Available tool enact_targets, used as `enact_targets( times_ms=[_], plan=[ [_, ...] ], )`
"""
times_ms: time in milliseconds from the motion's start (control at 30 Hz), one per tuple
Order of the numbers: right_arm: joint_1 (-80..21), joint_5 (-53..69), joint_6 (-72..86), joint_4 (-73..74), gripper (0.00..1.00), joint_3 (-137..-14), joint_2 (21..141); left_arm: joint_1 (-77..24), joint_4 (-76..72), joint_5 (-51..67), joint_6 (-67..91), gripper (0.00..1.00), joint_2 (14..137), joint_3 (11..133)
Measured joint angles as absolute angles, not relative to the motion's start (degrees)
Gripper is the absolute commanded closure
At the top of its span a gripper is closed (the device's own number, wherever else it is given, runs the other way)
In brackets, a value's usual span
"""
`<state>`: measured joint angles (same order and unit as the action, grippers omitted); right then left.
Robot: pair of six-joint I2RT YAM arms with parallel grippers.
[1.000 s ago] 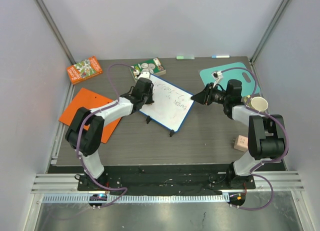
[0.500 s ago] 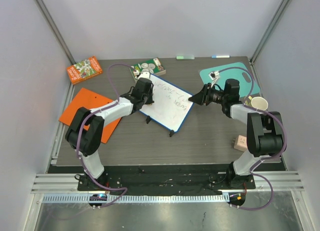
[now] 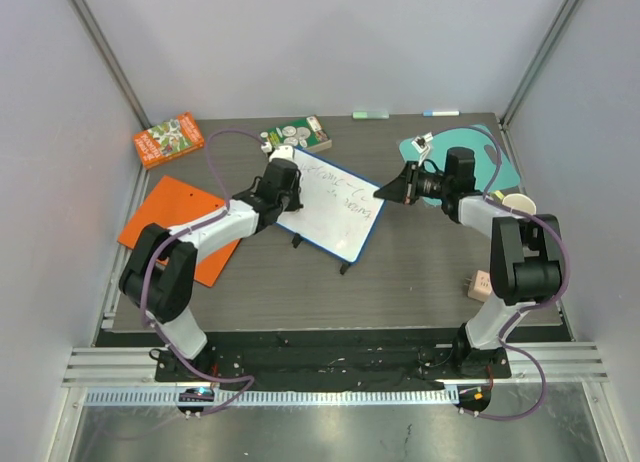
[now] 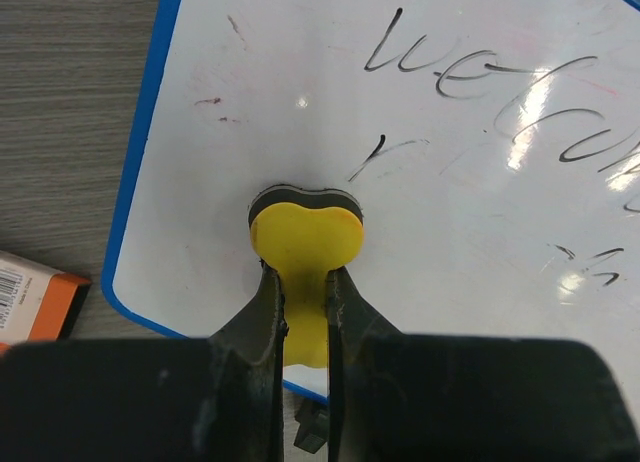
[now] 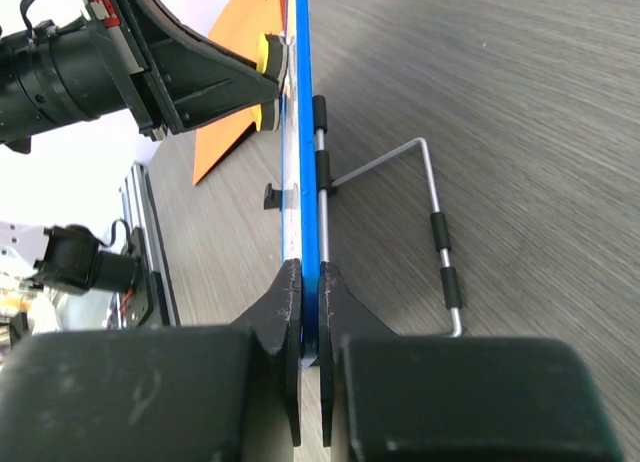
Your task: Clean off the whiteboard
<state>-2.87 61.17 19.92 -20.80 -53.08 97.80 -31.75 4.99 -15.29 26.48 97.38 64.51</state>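
Note:
The whiteboard (image 3: 335, 210), blue-framed with dark handwriting, stands tilted on its feet in the middle of the table. My left gripper (image 3: 283, 185) is at its upper left part, shut on a yellow eraser (image 4: 305, 232) whose dark pad presses on the white surface (image 4: 470, 182) below the writing. My right gripper (image 3: 384, 192) is shut on the board's blue edge (image 5: 303, 132) at its right corner; in the right wrist view the jaws (image 5: 310, 274) pinch the frame. That view also shows the eraser (image 5: 265, 54) and the board's wire stand (image 5: 435, 212) behind.
An orange board (image 3: 165, 214) lies at the left, a teal cutting board (image 3: 485, 154) at the back right. A red box (image 3: 168, 139) and a green pack (image 3: 297, 135) sit at the back. A cup (image 3: 517, 204) and a pink box (image 3: 483, 285) are by the right arm.
My right gripper has moved left to the whiteboard's right corner and shut on its edge. The board has turned slightly. The left gripper keeps the eraser on the board.

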Motion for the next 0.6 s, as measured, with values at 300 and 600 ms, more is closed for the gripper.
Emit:
enact_targets(
  times_ms=[300, 600],
  plan=[
    [-2.76, 62.52, 13.61, -10.33, 0.98, -58.83, 97.73, -31.75, 5.06, -15.22, 26.39, 1.0, 93.8, 62.06],
    [-1.72, 61.43, 9.04, -4.6, 0.99, -57.49, 91.02, -31.75, 5.02, -15.22, 26.28, 1.0, 92.6, 61.91]
  ],
)
